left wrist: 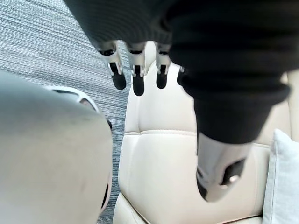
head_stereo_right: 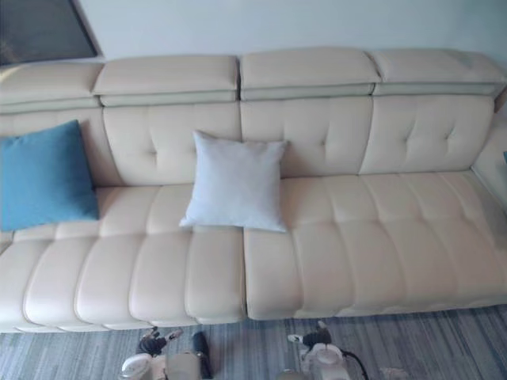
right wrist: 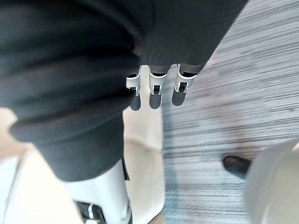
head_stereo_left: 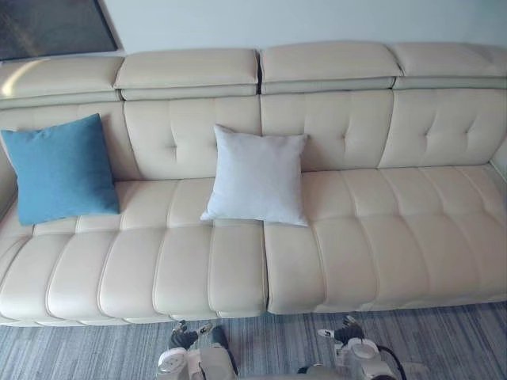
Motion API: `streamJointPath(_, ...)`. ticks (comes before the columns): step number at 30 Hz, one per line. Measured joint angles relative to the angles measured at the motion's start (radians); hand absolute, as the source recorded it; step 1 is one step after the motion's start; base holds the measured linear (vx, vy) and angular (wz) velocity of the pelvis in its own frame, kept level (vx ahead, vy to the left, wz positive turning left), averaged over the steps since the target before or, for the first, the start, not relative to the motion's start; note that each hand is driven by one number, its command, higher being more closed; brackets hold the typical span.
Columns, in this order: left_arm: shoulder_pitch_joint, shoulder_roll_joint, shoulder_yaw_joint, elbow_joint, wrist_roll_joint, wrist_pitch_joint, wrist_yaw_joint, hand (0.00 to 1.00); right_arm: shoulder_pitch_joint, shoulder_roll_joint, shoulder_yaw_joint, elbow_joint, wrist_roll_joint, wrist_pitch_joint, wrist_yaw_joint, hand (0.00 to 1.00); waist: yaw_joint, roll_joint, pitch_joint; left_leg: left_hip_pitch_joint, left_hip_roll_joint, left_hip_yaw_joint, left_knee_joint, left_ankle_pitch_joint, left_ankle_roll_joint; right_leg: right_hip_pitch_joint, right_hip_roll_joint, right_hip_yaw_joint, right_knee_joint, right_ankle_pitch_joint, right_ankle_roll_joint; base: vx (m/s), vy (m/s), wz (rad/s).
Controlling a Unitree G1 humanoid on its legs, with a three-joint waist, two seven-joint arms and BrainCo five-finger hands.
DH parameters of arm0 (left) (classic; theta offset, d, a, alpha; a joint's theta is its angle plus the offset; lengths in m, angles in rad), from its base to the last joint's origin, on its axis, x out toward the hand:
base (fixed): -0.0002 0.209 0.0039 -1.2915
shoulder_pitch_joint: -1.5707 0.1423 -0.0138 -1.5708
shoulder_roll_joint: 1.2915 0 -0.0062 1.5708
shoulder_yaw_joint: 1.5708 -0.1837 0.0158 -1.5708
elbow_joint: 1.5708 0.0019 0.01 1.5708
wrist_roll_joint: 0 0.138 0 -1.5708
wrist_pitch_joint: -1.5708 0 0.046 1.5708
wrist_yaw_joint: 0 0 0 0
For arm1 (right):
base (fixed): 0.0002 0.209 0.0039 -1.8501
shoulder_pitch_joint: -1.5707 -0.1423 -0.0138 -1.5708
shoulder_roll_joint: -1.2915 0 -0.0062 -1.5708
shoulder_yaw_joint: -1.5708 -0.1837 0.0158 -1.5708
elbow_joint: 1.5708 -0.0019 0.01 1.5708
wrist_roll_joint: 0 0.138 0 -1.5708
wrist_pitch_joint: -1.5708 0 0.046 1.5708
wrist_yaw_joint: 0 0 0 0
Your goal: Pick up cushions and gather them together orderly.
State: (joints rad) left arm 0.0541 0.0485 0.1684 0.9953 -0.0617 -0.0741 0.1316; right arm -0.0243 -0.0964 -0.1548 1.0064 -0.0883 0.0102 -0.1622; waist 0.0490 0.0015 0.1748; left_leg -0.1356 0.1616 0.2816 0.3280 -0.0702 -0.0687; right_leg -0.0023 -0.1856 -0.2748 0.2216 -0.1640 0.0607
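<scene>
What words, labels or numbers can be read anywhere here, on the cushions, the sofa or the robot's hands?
None. No readable print shows on the blue cushion, the white cushion, the sofa, the left hand or the right hand.

The cream sofa [head_stereo_left: 356, 237] carries a blue cushion [head_stereo_left: 59, 169] at left and a white cushion [head_stereo_left: 257, 176] mid-seat.

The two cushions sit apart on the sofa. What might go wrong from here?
The blue cushion sits at the far left end of the sofa, apart from the white cushion, so the open left hand, raised in front of the sofa, may overreach. The white cushion leans on the backrest and could topple if pinched at one corner.
</scene>
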Motion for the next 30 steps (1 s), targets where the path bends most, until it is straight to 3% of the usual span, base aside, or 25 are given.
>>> streamJointPath(1, 0.003, -0.004, 0.011, 0.001, -0.001, 0.000, 0.000, 0.00, 0.008, -0.004, 0.000, 0.000, -0.002, 0.000, -0.001, 0.00, 0.001, 0.004, 0.000, 0.015, -0.023, -0.046, 0.037, -0.071, -0.021, -0.026, -0.001, 0.041, 0.000, 0.010, 0.014, -0.11, 0.196, -0.76)
streamJointPath(3, 0.009, -0.004, 0.032, -0.001, -0.004, 0.000, -0.001, 0.00, 0.022, 0.005, -0.001, 0.001, -0.005, 0.001, -0.001, 0.00, 0.003, 0.011, 0.003, 0.051, -0.048, -0.071, -0.004, -0.127, -0.045, -0.037, 0.012, 0.109, -0.010, 0.030, 0.028, -0.09, 0.222, -0.76)
streamJointPath(5, 0.023, -0.001, 0.042, 0.000, -0.011, 0.000, 0.001, 0.00, 0.048, 0.026, -0.006, 0.000, -0.010, 0.003, 0.005, 0.00, -0.008, -0.011, -0.014, 0.077, -0.079, -0.032, -0.061, -0.127, -0.045, -0.028, -0.003, 0.154, -0.083, 0.095, 0.036, -0.01, 0.166, -0.61)
streamJointPath(7, 0.027, 0.001, 0.043, 0.000, -0.013, 0.000, 0.000, 0.00, 0.052, 0.027, -0.008, 0.000, -0.012, 0.005, 0.007, 0.00, -0.010, -0.017, -0.019, 0.115, -0.108, -0.018, -0.116, -0.126, -0.045, -0.014, -0.003, 0.165, -0.121, 0.134, 0.014, 0.04, 0.153, -0.57)
streamJointPath(8, 0.028, -0.002, 0.043, 0.001, -0.013, 0.000, 0.000, 0.00, 0.058, 0.029, -0.013, -0.001, -0.011, 0.003, 0.007, 0.00, -0.011, -0.014, -0.023, 0.122, -0.122, -0.018, -0.132, -0.126, -0.044, -0.011, -0.007, 0.177, -0.134, 0.143, 0.024, 0.04, 0.106, -0.41)
streamJointPath(10, 0.028, -0.003, 0.041, 0.019, -0.012, 0.001, 0.000, 0.00, 0.062, 0.033, -0.038, 0.000, -0.010, 0.003, 0.007, 0.00, -0.020, -0.010, -0.044, 0.125, -0.125, -0.016, -0.139, -0.123, -0.040, -0.005, -0.006, 0.177, -0.148, 0.146, 0.026, 0.12, 0.059, -0.16)
streamJointPath(13, 0.026, -0.012, 0.049, 0.025, -0.005, 0.004, -0.001, 0.00, 0.070, 0.044, -0.064, 0.004, -0.011, 0.005, 0.007, 0.00, -0.025, -0.003, -0.054, 0.157, -0.120, 0.003, -0.157, -0.096, -0.001, 0.006, 0.013, 0.179, -0.161, 0.145, 0.028, 0.17, -0.002, -0.22)
streamJointPath(16, 0.020, -0.029, 0.054, 0.039, 0.012, 0.007, -0.003, 0.00, 0.069, 0.060, -0.074, 0.006, -0.010, 0.004, 0.008, 0.00, -0.023, 0.011, -0.063, 0.189, -0.105, 0.018, -0.172, -0.097, 0.003, 0.008, 0.036, 0.202, -0.175, 0.147, 0.024, 0.14, -0.048, -0.57)
streamJointPath(20, 0.009, -0.041, 0.087, 0.054, 0.040, 0.017, -0.006, 0.00, 0.067, 0.057, -0.074, 0.008, -0.010, 0.004, 0.008, 0.00, -0.022, 0.013, -0.062, 0.229, -0.068, 0.105, -0.173, -0.111, 0.023, -0.018, 0.085, 0.256, -0.176, 0.175, -0.016, 0.07, -0.048, -0.92)
streamJointPath(22, 0.005, -0.039, 0.088, 0.060, 0.040, 0.020, -0.007, 0.00, 0.047, 0.056, -0.062, 0.008, -0.010, 0.003, 0.008, 0.00, -0.017, 0.021, -0.062, 0.218, -0.034, 0.187, -0.173, -0.112, 0.024, -0.092, 0.125, 0.137, -0.161, 0.238, -0.065, -0.01, -0.050, -1.41)
streamJointPath(23, 0.005, -0.038, 0.087, 0.059, 0.040, 0.020, -0.008, 0.00, 0.037, 0.056, -0.055, 0.010, -0.010, 0.004, 0.008, 0.00, -0.013, 0.029, -0.058, 0.209, -0.012, 0.220, -0.175, -0.111, 0.025, -0.114, 0.124, 0.052, -0.159, 0.238, -0.094, -0.03, -0.104, -1.34)
streamJointPath(25, 0.003, -0.032, 0.079, 0.059, 0.040, 0.037, -0.008, 0.00, 0.026, 0.052, -0.066, 0.014, -0.009, 0.006, 0.009, 0.00, -0.022, 0.027, -0.053, 0.227, -0.019, 0.312, -0.209, -0.112, 0.023, -0.144, 0.039, -0.375, 0.022, 0.073, -0.148, -0.03, -0.114, -1.06)
streamJointPath(26, 0.004, -0.031, 0.086, 0.057, 0.038, 0.038, -0.008, 0.00, 0.025, 0.052, -0.072, 0.027, -0.009, 0.006, 0.009, 0.00, -0.020, 0.022, -0.049, 0.243, -0.021, 0.341, -0.204, -0.114, 0.019, -0.124, 0.016, -0.471, 0.047, 0.038, -0.168, 0.03, -0.141, -1.20)
streamJointPath(27, 0.002, -0.023, 0.085, 0.061, 0.041, 0.039, -0.007, 0.00, 0.025, 0.049, -0.071, 0.033, -0.009, 0.005, 0.009, 0.00, -0.016, 0.019, -0.048, 0.263, -0.015, 0.365, -0.177, -0.131, -0.005, -0.111, 0.027, -0.482, 0.045, 0.021, -0.143, 0.04, -0.144, -1.02)
streamJointPath(28, 0.001, -0.020, 0.085, 0.063, 0.042, 0.039, -0.008, 0.00, 0.023, 0.046, -0.071, 0.033, -0.009, 0.004, 0.009, 0.00, -0.017, 0.029, -0.042, 0.270, -0.013, 0.365, -0.162, -0.137, -0.014, -0.100, 0.041, -0.456, 0.040, 0.021, -0.143, 0.07, -0.183, -1.06)
streamJointPath(30, -0.004, -0.023, 0.079, 0.070, 0.042, 0.038, -0.011, 0.00, 0.022, 0.040, -0.069, 0.038, -0.008, 0.004, 0.010, 0.00, -0.016, 0.036, -0.037, 0.251, 0.042, 0.359, -0.020, -0.149, -0.018, -0.087, 0.079, -0.386, 0.008, 0.006, -0.138, 0.07, -0.209, -0.88)
